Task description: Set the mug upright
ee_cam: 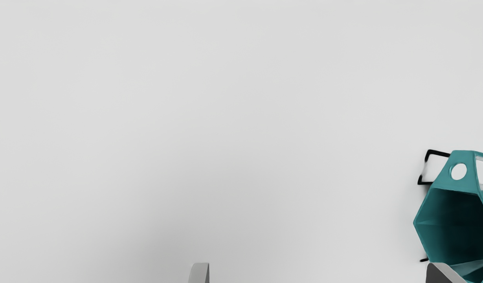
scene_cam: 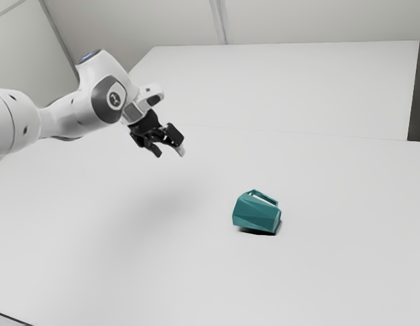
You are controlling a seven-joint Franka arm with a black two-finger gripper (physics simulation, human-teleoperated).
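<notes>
The black gripper (scene_cam: 170, 151) hangs well above the table, toward the exterior view's upper left, with nothing between its fingers. In the wrist view the gripper (ee_cam: 318, 273) is open, its two fingertips wide apart. A teal faceted mug (scene_cam: 257, 213) lies on its side on the table, apart from the gripper, its handle turned upward. In the wrist view the mug (ee_cam: 434, 239) is partly cut off at the edge; its dark open mouth faces the camera, and one fingertip overlaps it in the picture.
The white table (scene_cam: 162, 265) spreads around the mug, with a soft shadow beneath the arm. A pale panel (scene_cam: 284, 88) stands behind it. A dark-edged corner shows at the exterior view's lower left.
</notes>
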